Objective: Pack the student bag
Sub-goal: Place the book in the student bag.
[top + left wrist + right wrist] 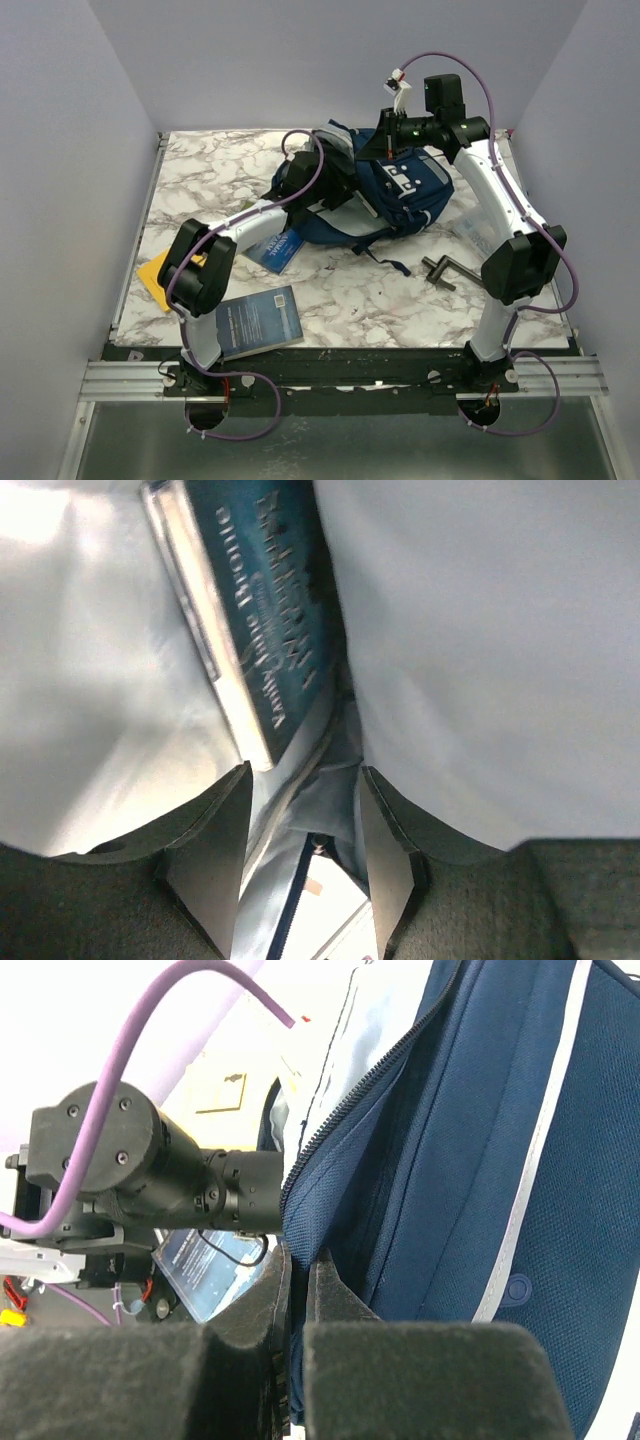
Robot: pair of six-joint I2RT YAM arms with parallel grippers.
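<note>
Right claw (300,1272) pinches rim of student bag (460,1160).

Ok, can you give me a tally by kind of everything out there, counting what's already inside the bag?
student bag: 1
blue books: 3 (one at the near edge, one beside the bag, one inside it)
yellow flat item: 1
dark metal tool: 1
Total: 6 that I can make out

Inside the student bag (405,195), a blue book (265,610) blocks eleven o'clock ahead of the left gripper (305,772); a narrow slot runs beside the lining (480,630) at one. Around the bag, the table (200,170) lies bare at ten o'clock, and a metal tool (440,270) sits at five.
</note>
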